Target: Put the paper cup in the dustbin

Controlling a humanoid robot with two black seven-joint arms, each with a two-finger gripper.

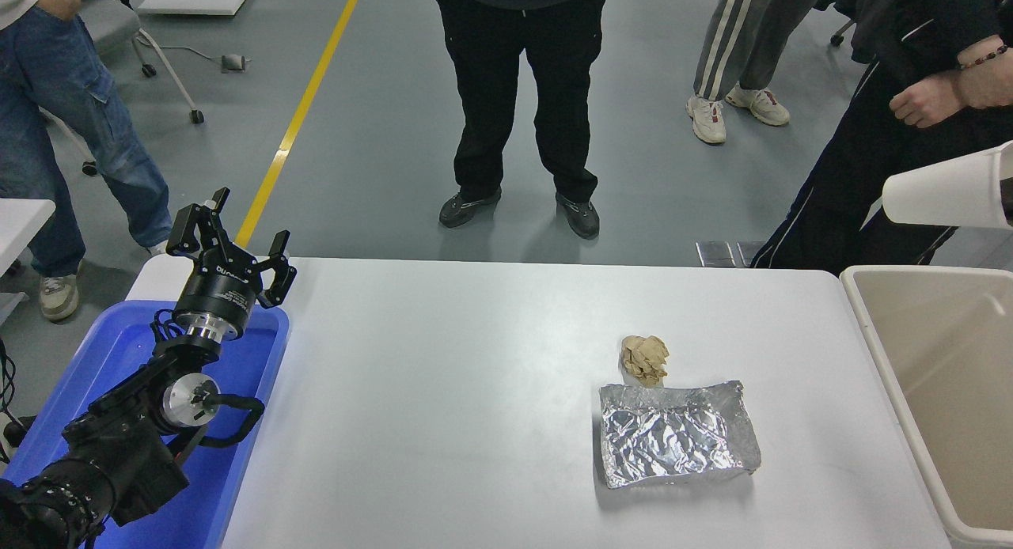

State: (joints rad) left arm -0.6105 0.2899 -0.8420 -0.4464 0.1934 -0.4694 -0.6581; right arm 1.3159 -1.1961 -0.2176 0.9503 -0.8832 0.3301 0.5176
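Carrying step, by the look of it: paper cup (946, 194) on its side in the air, high above the dustbin (869, 339). Right gripper mostly out of frame, holding the cup. Left gripper (229, 236) splayed wide, parked far from dustbin. Next: lower and release inside.

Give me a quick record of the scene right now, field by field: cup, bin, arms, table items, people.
cup: paper cup on its side in the air at the right edge, above the bin
bin: dustbin by the table's right end, nothing seen inside
left gripper: open, parked over the blue tub
right gripper: mostly out of view, fingertip showing at the cup's mouth
table: paper ball, foil tray
people: several standing at the far side
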